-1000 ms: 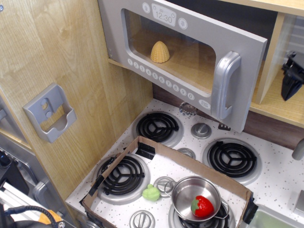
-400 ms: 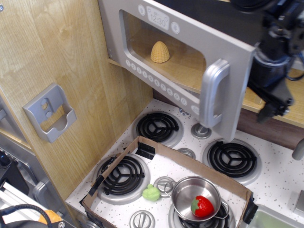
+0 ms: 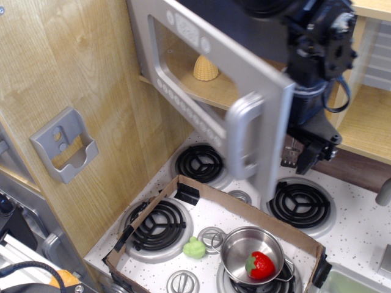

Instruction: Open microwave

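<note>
- The gripper (image 3: 303, 156) hangs down from a black arm (image 3: 317, 49) at upper right, its dark fingers (image 3: 316, 152) poking out just past the right edge of the microwave (image 3: 214, 91) door.
- Honestly can't tell if the fingers are spread or pressed together; they're dark, partly tucked behind the door edge, and nothing looks pinched between them.
- The microwave door is swung partway out, hinged on the far left, so its free edge sits right beside the fingers, on their left.
- The chunky grey handle (image 3: 243, 141) runs vertically just left of the fingers, on the front face of the door. Fingers are not on it.
- Further left and up from the fingers, through the clear window, there's a little yellow beehive-shaped toy (image 3: 206, 68) sitting on the shelf inside.
- Straight below the fingers is a black coil burner (image 3: 299, 203) on the speckled stovetop (image 3: 360, 226).
- Below and a bit left of the fingers: a low cardboard tray (image 3: 244, 201) laid over the front burners.
- Inside it, a small steel pot (image 3: 250, 247) holding a red strawberry (image 3: 259, 265), with a light green toy (image 3: 195, 248) just left of the pot.
- Way off to the left of the fingers, a small grey holder (image 3: 64, 145) is mounted on the wood panel.
</note>
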